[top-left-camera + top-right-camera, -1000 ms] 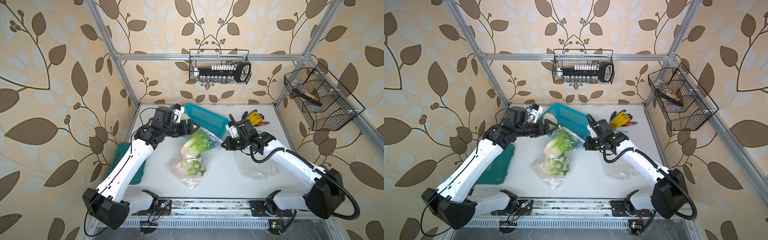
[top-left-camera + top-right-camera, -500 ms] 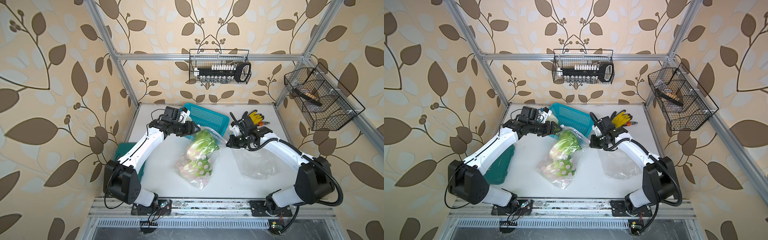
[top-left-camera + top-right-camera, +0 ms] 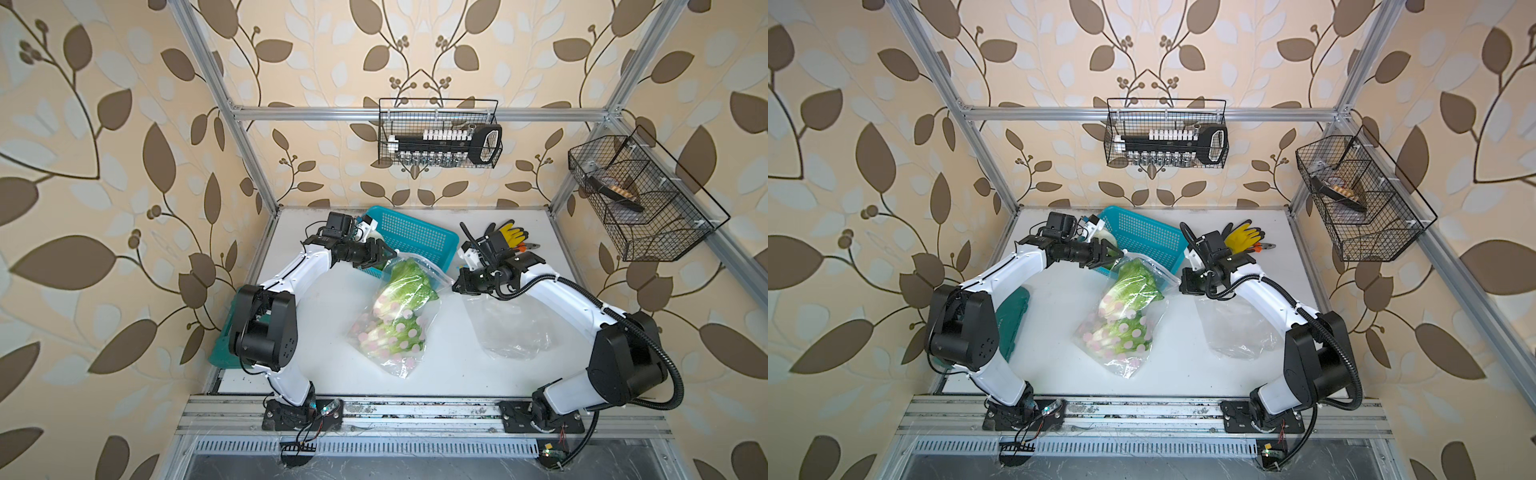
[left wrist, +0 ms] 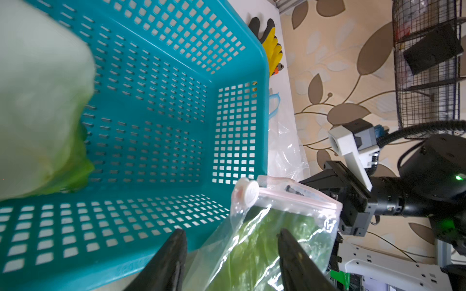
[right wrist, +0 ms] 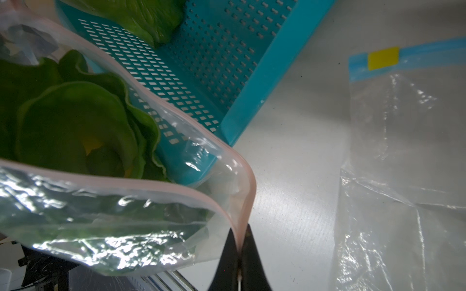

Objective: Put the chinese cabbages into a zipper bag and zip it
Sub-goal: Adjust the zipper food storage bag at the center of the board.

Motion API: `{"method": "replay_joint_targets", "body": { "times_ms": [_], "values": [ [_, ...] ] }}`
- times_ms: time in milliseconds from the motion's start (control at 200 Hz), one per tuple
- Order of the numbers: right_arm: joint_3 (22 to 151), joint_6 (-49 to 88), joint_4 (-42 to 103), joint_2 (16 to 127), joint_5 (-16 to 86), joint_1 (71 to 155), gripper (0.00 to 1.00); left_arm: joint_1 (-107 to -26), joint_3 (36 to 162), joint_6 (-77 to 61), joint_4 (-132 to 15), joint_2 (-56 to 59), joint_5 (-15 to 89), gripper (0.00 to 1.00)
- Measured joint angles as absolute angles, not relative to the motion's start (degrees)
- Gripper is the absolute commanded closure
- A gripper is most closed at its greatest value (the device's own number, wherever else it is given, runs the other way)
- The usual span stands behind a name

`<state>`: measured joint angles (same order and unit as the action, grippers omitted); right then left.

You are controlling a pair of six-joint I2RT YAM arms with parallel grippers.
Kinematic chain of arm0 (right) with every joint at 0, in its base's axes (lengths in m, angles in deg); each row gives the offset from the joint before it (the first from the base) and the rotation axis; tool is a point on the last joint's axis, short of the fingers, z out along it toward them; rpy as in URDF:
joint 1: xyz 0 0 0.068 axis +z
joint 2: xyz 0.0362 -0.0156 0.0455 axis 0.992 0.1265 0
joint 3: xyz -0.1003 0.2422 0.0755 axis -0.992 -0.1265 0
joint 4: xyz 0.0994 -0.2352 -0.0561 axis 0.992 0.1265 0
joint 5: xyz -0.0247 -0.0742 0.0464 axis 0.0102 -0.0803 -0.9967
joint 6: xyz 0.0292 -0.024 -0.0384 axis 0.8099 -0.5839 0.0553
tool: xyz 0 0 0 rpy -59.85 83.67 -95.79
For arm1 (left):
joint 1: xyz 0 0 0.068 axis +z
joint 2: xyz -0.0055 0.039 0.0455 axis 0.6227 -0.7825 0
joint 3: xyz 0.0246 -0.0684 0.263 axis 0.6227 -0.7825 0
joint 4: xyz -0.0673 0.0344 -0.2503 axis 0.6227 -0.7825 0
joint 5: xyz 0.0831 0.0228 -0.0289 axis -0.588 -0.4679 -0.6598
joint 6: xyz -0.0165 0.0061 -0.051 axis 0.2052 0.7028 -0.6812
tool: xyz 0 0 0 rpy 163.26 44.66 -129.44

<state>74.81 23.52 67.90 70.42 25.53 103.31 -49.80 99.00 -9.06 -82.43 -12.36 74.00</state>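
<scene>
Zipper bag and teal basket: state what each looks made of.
The zipper bag: thin clear plastic film, glossy; it crinkles, glints, and the cabbage leaves show through it. The basket: likely rigid moulded plastic, teal, faintly shiny; even rows of slots and a smooth thick rim suggest this.

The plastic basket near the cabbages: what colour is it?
Turquoise, with small holes; the basket shows best in the left wrist view.

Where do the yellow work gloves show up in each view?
In both top views: yellow gloves at the back, just right of the teal basket.
Left wrist: gloves beyond the basket's far corner.
Right wrist: not in it.
Shared landmark: the teal basket, seen in all four.
</scene>
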Motion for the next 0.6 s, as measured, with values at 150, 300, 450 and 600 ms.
{"method": "replay_joint_targets", "body": {
  "times_ms": [150,300,450,600],
  "values": [
    [74.8,23.5,67.5,70.9,24.7,103.2,1.0,-49.8,99.9,-9.3,-80.2,-15.0,77.0,0.58],
    [74.9,23.5,67.4,70.9,24.3,103.2,1.0,-50.2,99.7,-9.5,-78.7,-16.3,78.6,0.8],
    [75.7,23.5,67.5,70.9,23.7,103.2,1.0,-50.2,99.7,-10.4,-77.4,-16.2,79.8,1.0],
    [79.0,23.5,68.4,70.1,20.9,103.2,1.0,-50.2,99.7,-9.5,-78.5,-13.9,79.7,1.0]
  ]
}}
